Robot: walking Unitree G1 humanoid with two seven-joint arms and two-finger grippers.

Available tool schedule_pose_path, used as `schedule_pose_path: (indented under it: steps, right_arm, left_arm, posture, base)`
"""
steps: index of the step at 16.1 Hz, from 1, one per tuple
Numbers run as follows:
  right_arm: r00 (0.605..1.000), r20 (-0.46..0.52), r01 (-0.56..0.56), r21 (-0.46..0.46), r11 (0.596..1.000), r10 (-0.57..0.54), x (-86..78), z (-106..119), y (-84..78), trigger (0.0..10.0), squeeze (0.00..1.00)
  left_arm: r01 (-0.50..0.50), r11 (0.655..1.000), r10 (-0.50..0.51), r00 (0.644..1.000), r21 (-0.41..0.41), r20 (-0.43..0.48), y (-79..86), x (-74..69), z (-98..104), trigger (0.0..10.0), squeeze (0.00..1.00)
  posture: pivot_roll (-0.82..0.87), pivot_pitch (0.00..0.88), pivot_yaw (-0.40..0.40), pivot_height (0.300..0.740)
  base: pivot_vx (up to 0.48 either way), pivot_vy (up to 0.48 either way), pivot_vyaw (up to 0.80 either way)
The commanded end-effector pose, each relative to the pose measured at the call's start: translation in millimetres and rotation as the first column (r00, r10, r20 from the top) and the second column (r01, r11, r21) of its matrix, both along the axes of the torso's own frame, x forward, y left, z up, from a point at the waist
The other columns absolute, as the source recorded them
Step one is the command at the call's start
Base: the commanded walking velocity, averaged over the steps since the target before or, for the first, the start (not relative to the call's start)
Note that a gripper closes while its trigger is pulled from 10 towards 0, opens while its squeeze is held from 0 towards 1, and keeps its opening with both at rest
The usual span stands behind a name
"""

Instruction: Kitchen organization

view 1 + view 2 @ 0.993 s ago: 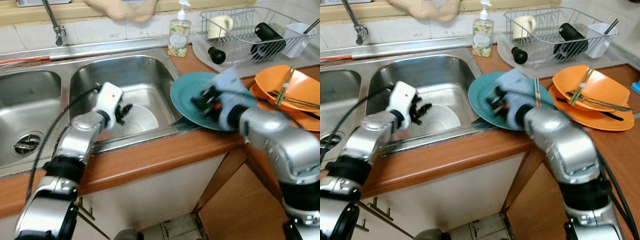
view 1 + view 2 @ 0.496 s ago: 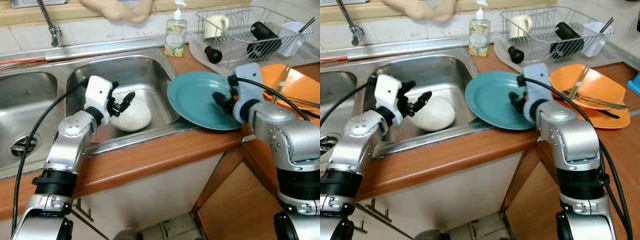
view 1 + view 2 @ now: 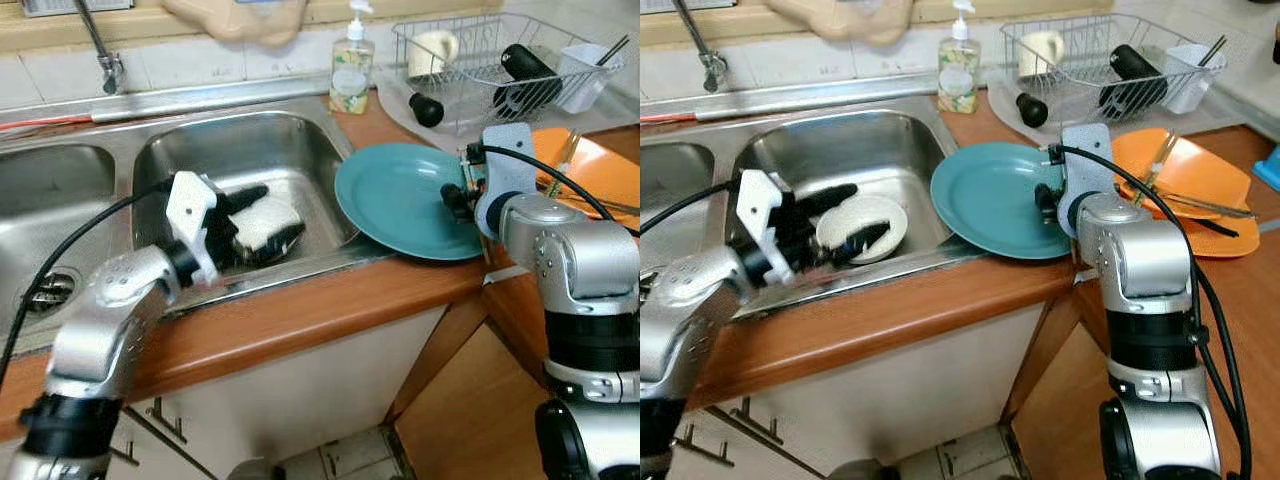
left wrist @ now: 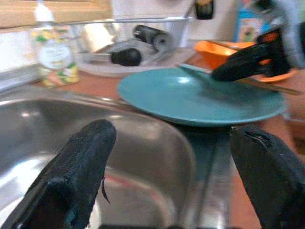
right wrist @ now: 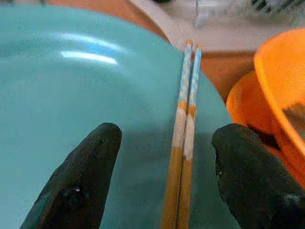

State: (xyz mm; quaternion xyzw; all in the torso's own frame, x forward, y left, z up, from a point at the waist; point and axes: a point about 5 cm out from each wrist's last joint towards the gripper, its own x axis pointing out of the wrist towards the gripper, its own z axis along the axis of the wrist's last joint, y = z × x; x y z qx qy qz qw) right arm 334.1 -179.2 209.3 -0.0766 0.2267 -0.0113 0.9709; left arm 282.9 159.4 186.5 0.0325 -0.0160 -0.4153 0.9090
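Note:
A white bowl (image 3: 262,218) lies in the right basin of the steel sink (image 3: 240,115). My left gripper (image 3: 280,210) reaches into that basin, open, with one black finger above the bowl and one below it. A teal plate (image 3: 400,200) rests on the wooden counter, overlapping the sink's rim. A pair of chopsticks (image 5: 183,138) lies on the plate near its right edge. My right gripper (image 3: 450,195) hovers there, open, and its fingers (image 5: 90,162) straddle the chopsticks without touching them.
Stacked orange plates (image 3: 590,170) holding utensils sit right of the teal plate. Behind stand a dish rack (image 3: 500,60) with a mug and cups, and a soap bottle (image 3: 352,70). The tap (image 3: 105,50) rises at the back left, above the left basin's drain (image 3: 50,285).
My left arm has swung up, so its fingers now span the bowl, which shows its rim instead of a dome. The right gripper has edged toward the plate's right rim.

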Motion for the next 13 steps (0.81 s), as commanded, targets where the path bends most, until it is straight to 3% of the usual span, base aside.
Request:
schedule_pose_path:
  steps: [1,3,4,5,6,7,13]
  right_arm:
    - [1.0,-0.009,0.001,-0.004,1.0,-0.001,1.5,3.4,1.2,10.0,0.0]
    - [0.999,-0.043,0.012,0.013,1.0,-0.011,3.8,-4.4,1.7,10.0,0.0]
    - [0.998,-0.06,0.022,0.035,0.999,-0.02,5.3,-9.2,1.6,9.3,0.0]
    - [0.998,-0.068,0.024,0.058,0.998,-0.02,5.8,-11.4,2.2,6.5,0.0]
    - [0.997,-0.071,0.022,0.071,0.997,-0.016,6.0,-12.2,3.0,4.4,0.0]
    - [0.997,-0.077,0.008,0.098,0.995,-0.001,6.4,-13.3,5.5,0.0,0.0]
    - [0.997,-0.081,-0.013,0.115,0.993,0.022,7.6,-15.2,9.4,0.0,0.0]
  left_arm:
    - [0.037,0.999,-0.037,0.999,0.011,-0.01,-2.8,-4.2,2.2,10.0,0.0]
    - [0.075,0.997,-0.075,0.997,0.016,-0.037,-5.2,-9.5,2.8,10.0,0.0]
    - [0.104,0.994,-0.103,0.993,0.016,-0.053,-7.9,-12.3,3.7,10.0,0.0]
    - [0.125,0.992,-0.123,0.99,0.016,-0.066,-9.4,-13.9,3.9,10.0,0.0]
    - [0.137,0.99,-0.135,0.988,0.018,-0.077,-10.0,-15.2,4.0,10.0,0.0]
    - [0.159,0.987,-0.157,0.983,0.011,-0.094,-10.8,-17.2,4.8,10.0,0.0]
    - [0.183,0.983,-0.18,0.977,0.017,-0.116,-13.2,-20.7,4.9,10.0,0.0]
  posture:
    - [-0.02,0.0,0.025,0.74]
    - [-0.02,0.0,0.024,0.74]
    - [-0.02,0.0,0.024,0.74]
    - [-0.01,0.0,0.025,0.74]
    - [-0.01,0.0,0.026,0.74]
    - [-0.01,0.0,0.027,0.74]
    - [-0.01,0.0,0.027,0.74]
  base:
    - [0.0,0.0,0.0]
    - [0.0,0.0,0.0]
    - [0.0,0.0,0.0]
    - [0.0,0.0,0.0]
    - [0.0,0.0,0.0]
    - [0.0,0.0,0.0]
    - [0.0,0.0,0.0]
